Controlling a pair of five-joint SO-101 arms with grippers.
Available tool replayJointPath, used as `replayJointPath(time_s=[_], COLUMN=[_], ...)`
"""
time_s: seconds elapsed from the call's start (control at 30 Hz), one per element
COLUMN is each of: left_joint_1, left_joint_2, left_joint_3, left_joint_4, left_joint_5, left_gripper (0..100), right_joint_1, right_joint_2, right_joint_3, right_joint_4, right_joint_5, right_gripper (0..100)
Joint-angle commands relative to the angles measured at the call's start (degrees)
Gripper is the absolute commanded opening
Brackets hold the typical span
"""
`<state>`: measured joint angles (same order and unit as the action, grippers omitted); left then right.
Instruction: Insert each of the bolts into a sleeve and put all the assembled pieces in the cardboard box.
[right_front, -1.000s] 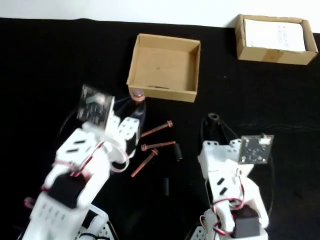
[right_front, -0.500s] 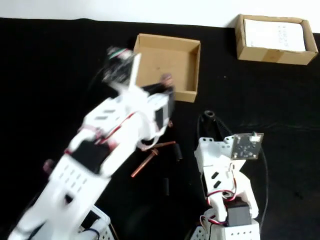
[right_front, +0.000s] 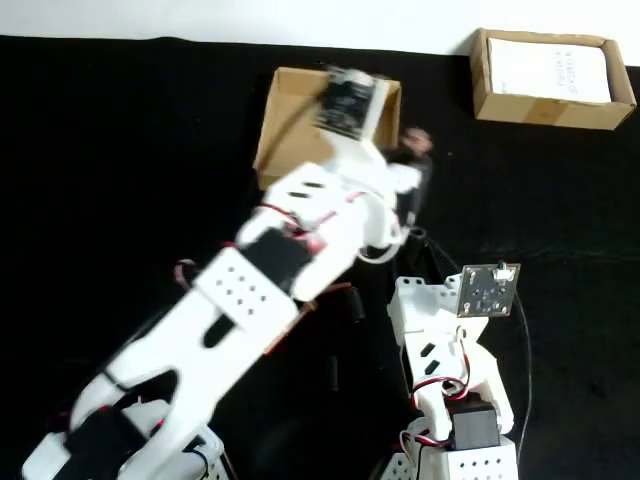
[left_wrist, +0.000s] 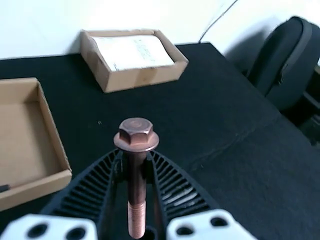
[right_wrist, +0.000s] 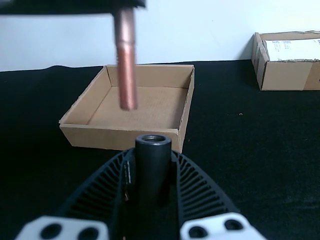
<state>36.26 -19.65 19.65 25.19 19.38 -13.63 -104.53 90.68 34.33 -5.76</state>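
The left gripper (left_wrist: 135, 159) was shut tight on a copper bolt (left_wrist: 136, 150), its ribbed fingers pinching the shank while the hex head stood clear beyond the fingertips. The right gripper (right_wrist: 151, 159) was clamped around a black sleeve (right_wrist: 152, 165), held upright with its open bore facing up.

From the right wrist, the bolt hung shank-end down, higher than the sleeve and a little off its line. The two were apart (tip and bore not touching).

Straight ahead of the right gripper, just past the sleeve and the hanging bolt, sat the cardboard box (right_wrist: 120, 137), its near wall facing the gripper. From the left gripper the same box lay off to one side and lower down. In the high view the left arm stretched over it and covered much of its floor and near wall.

A second cardboard box (left_wrist: 142, 75) holding a white sheet (left_wrist: 132, 50) stood farther out, well apart from both grippers. A black chair (left_wrist: 292, 60) stood past the edge of the black worktop (left_wrist: 210, 120).

Behind the right gripper, toward the arm bases and between the two arms, lay one loose sleeve (right_front: 355, 303) and a second loose sleeve (right_front: 333, 372), both flat on the worktop.
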Motion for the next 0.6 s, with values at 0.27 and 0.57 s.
replayJointPath(time_s=[0.27,0.57], left_joint_1=[0.84,2.42], left_joint_2=[2.95,5.41], left_joint_3=[-2.95,-2.77], left_joint_4=[-3.96,-6.59], left_joint_5=[0.18,0.18], left_gripper=[1,1], right_joint_1=[-0.66,-0.4], right_joint_2=[-0.66,-0.66], right_joint_3=[-0.57,-0.57], right_joint_4=[-1.36,-1.36], right_joint_5=[-0.18,-0.18], right_gripper=[0.8,0.8])
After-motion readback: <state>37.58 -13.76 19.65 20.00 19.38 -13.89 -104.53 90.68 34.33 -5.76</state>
